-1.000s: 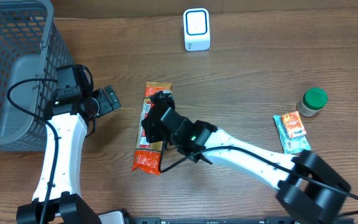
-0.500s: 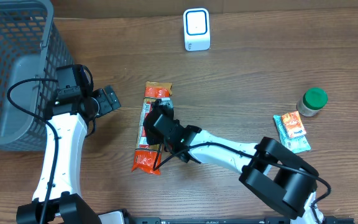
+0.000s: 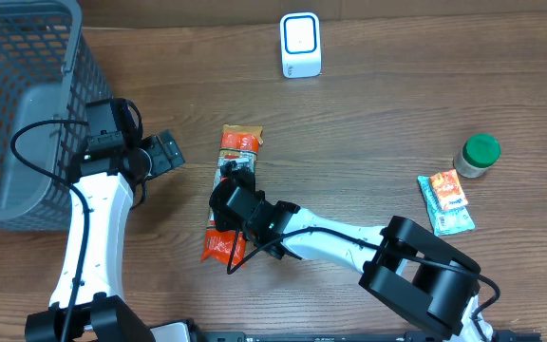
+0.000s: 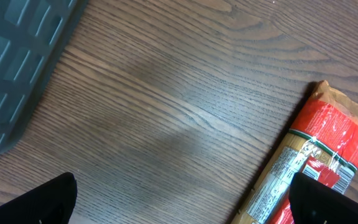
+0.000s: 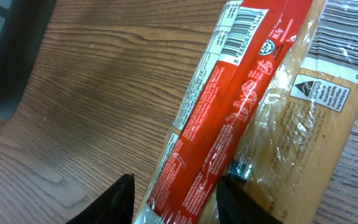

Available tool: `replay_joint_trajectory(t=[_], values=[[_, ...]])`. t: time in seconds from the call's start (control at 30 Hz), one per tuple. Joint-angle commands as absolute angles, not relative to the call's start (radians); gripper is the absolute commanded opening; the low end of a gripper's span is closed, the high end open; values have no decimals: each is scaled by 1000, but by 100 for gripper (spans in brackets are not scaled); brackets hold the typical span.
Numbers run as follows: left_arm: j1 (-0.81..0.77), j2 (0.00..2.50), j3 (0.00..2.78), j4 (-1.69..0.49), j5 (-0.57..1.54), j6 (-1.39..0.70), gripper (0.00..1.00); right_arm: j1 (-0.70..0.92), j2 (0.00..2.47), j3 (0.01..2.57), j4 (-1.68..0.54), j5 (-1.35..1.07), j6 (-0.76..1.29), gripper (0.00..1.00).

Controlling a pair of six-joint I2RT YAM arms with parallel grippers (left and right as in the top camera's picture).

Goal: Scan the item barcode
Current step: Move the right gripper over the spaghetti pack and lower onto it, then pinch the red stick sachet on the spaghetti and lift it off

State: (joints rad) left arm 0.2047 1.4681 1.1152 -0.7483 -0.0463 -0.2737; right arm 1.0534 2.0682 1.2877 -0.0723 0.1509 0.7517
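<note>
Slim red packet on a larger red-and-tan one (image 3: pixel 241 142) lies between your right gripper (image 5: pixel 174 202) fingers — pinched or loose, you cannot tell; left gripper (image 4: pixel 185 205), at its nine o'clock, gapes wide.

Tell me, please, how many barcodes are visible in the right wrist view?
2. One barcode sits on the slim red packet, top centre; the other barcode is on the larger packet's clear side, top right, cut by the frame. Others may be hidden.

2 arms, left arm (image 3: pixel 91 228) and right arm (image 3: pixel 349 243): white rounded link shells, black joint housings. Black cable (image 3: pixel 14 144) loops off left arm, then runs down its shell. Left gripper (image 3: pixel 171 152) and right gripper (image 3: pixel 237 190): matte black, blunt fingertips.
</note>
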Motion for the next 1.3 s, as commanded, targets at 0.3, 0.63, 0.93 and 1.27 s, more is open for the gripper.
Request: replay_joint_trajectory(t=[0.3,0.63,0.93,1.27], values=[[202,1451,1121,-748,-55,-258,100,1055,2131,1303,-81,214,759,10],[202,1451,1121,-748,-55,-258,100,1019,1915,1303,-218,235,652,4],[202,1451,1121,-748,-55,-258,100,987,1835,1303,-486,76,196,4],[202,1451,1121,-748,-55,-258,100,989,1855,1269,-509,-185,-185,4]])
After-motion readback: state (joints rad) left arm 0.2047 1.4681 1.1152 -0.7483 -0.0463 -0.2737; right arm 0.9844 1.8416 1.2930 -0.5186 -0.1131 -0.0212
